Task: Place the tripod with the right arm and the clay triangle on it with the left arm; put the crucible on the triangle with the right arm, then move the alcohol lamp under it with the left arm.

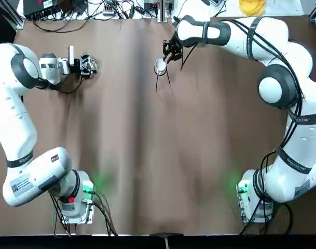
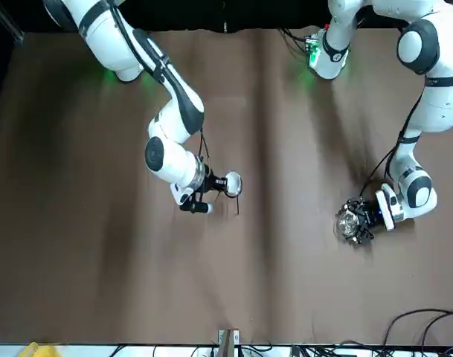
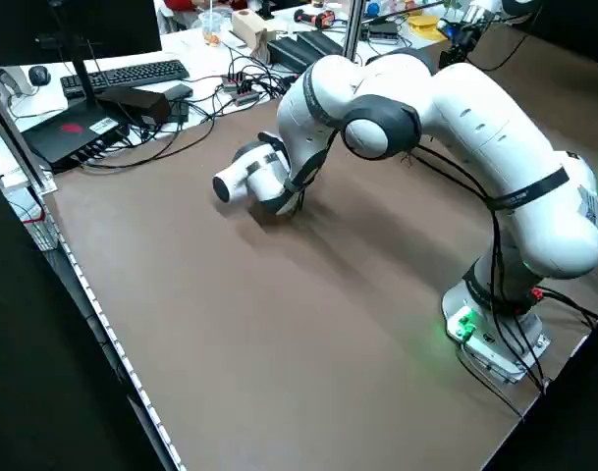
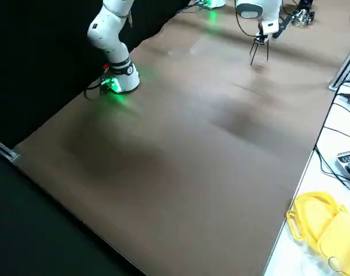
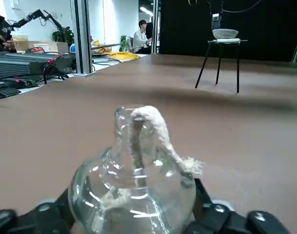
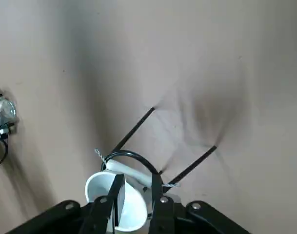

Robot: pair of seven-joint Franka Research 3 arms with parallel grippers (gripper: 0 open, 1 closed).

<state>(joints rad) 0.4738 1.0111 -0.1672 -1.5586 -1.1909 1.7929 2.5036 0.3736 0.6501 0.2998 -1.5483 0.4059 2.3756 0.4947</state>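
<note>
R gripper [image 6: 133,197] jaws pinched crucible [image 6: 116,200] rim atop tripod [image 6: 153,146]; release gently. L gripper [image 1: 87,65] jaws hugged lamp [image 5: 133,190]; slide low on counter [image 1: 147,155].

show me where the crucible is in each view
Top: crucible, far centre, at the right tool.
Front, middle, beside that tool.
Left side: not visible, hidden behind the left arm.
Right side: too small to make out, atop the tripod at upper right.
Left wrist, far off on the tripod.
Right wrist, between the fingers.
Shared landmark: the tripod's black legs.
</note>
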